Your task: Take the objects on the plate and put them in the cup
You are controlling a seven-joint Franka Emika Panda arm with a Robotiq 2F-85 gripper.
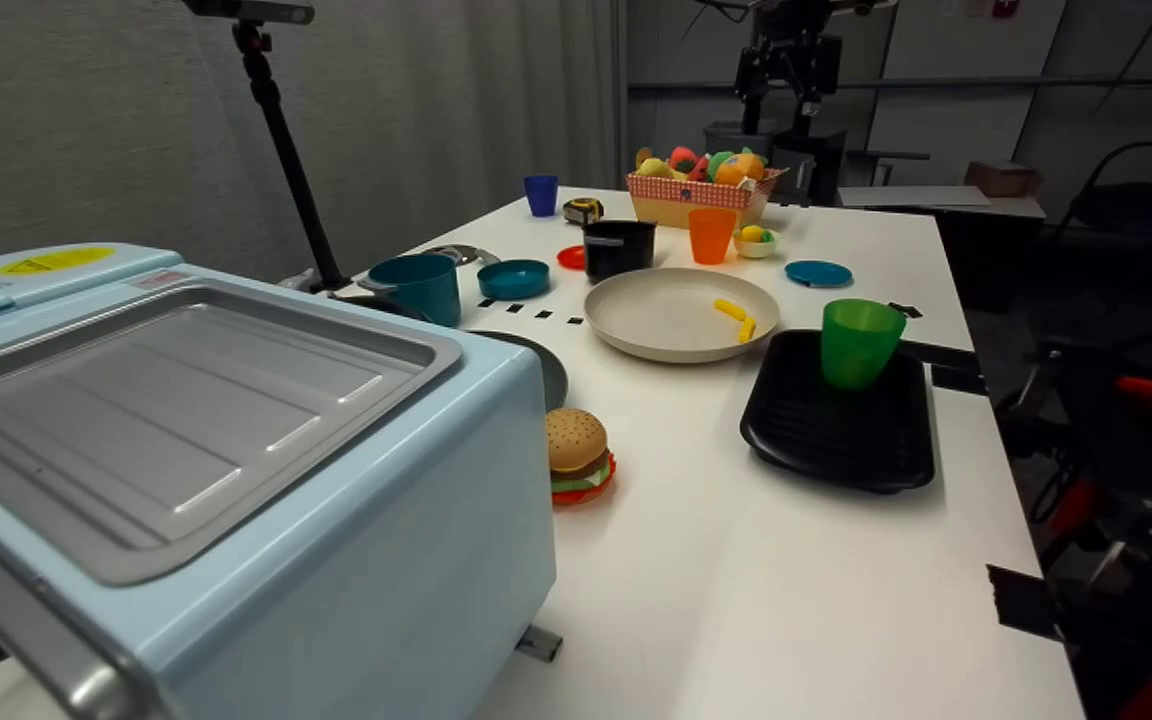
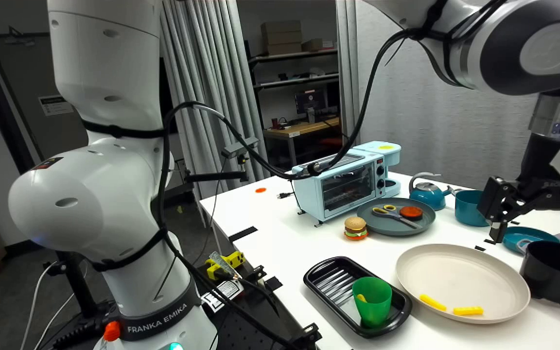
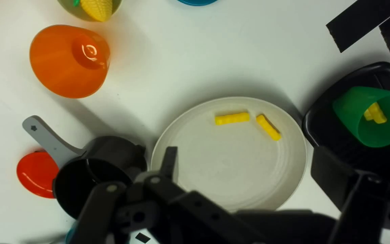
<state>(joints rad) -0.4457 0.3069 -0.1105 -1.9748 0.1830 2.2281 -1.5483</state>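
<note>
Two small yellow pieces [image 3: 232, 118] [image 3: 268, 127] lie apart on the cream plate [image 3: 229, 162], near its rim; they also show in both exterior views [image 1: 731, 310] [image 2: 432, 302]. The green cup [image 2: 375, 308] stands upright on the black tray [image 2: 328, 287] beside the plate. In the wrist view, yellow pieces [image 3: 375, 113] lie inside the cup [image 3: 350, 108]. My gripper [image 3: 247, 161] is open and empty, above the plate, its fingers wide apart. It also shows high up in one exterior view and at the right edge of the other.
A black pot [image 3: 96, 173] stands close beside the plate, with an orange cup [image 3: 63, 64] beyond. A toy burger [image 2: 356, 228], a grey plate with scissors [image 2: 396, 223] and a blue toaster oven [image 2: 343, 184] stand farther off. A fruit basket [image 1: 701, 200] is at the table's end.
</note>
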